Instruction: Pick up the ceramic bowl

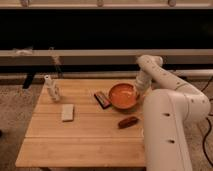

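Note:
The ceramic bowl (122, 95) is orange-red, glossy and shallow. It sits on the wooden table (85, 142) near the right back edge. My gripper (137, 92) is at the bowl's right rim, at the end of the white arm (159, 75), which curves down from the right. The gripper's tip is hidden against the rim, and I cannot tell whether it touches the bowl.
A dark flat bar (102, 100) lies just left of the bowl. A reddish-brown oblong item (128, 122) lies in front of it. A pale block (67, 112) and a small white bottle (51, 88) are on the table's left. My white body (167, 135) stands at the table's right edge.

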